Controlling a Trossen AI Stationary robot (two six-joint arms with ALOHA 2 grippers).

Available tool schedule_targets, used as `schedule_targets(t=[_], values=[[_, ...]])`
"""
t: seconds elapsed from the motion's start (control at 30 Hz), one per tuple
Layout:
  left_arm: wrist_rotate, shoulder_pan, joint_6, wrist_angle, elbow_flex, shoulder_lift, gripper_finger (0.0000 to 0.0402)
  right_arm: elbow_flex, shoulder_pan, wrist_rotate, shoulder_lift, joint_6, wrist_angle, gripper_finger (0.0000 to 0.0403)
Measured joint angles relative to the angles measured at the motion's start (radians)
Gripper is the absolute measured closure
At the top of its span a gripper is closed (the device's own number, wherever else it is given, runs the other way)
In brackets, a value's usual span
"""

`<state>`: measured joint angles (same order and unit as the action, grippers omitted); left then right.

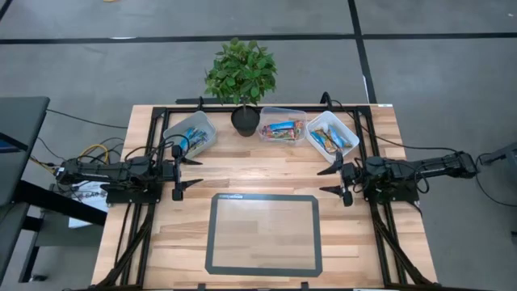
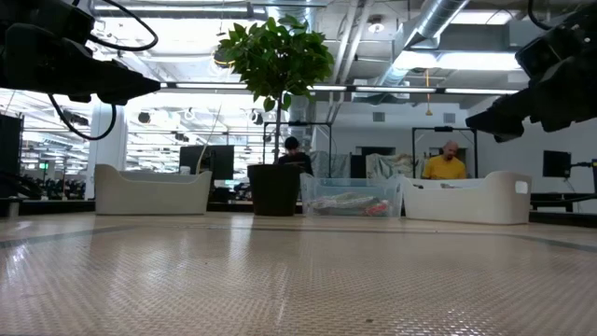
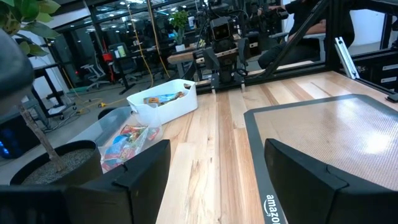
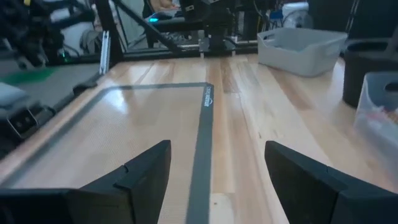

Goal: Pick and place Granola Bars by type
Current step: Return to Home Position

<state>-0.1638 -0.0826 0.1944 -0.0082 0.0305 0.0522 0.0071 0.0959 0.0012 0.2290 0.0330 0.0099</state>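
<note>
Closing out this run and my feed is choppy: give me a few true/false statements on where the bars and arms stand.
1. The right bin is empty. False: bars lie in it.
2. No bars lie on the mat. True.
3. The left gripper holds a bar. False: its fingers are open with nothing between them.
4. The plant stands between the left bin and the middle bin. True.
5. The right gripper reaches into the middle bin. False: it hangs open in front of the right bin, outside every bin.
</note>
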Motion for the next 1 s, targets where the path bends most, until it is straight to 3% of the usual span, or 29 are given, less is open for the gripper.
schedule_targets(t=[0.23,1.0], values=[[0.000,0.000,0.000,0.000,0.000,0.000,0.0148,0.000,0.000,-0.001,0.000,0.107,-0.001,0.0147],[0.000,0.000,0.000,0.000,0.000,0.000,0.0148,-0.001,0.000,-0.001,0.000,0.108,-0.002,0.0147]])
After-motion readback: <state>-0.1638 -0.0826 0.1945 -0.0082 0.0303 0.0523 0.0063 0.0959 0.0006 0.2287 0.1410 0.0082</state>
